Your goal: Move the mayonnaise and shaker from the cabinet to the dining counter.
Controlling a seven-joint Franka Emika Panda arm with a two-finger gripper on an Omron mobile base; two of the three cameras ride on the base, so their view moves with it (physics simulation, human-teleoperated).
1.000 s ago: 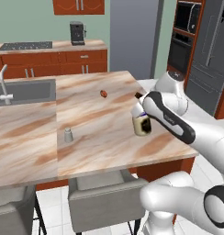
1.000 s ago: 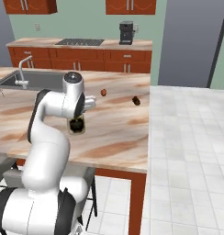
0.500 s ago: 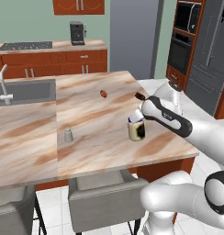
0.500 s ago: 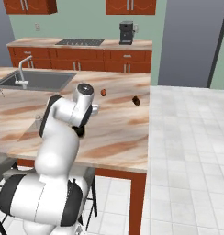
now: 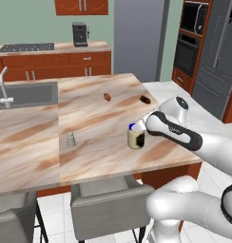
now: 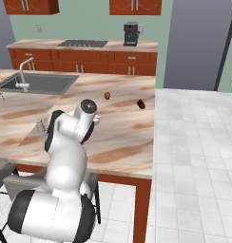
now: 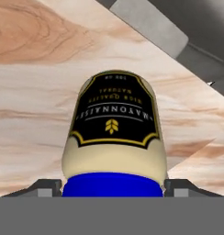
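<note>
The mayonnaise [image 7: 114,142] jar carries the only readable print, on a black label with a gold border that faces the hand camera. Seen from the hand, the lettering is upside down. The largest line reads "MAYONNAISE" in pale capitals, with a small gold wheat-ear emblem beside it. Two smaller gold lines on the label appear to read "NATURAL" and "HIGH QUALITY", though they are blurred. A still smaller line at the far edge is too tiny to read.
</note>
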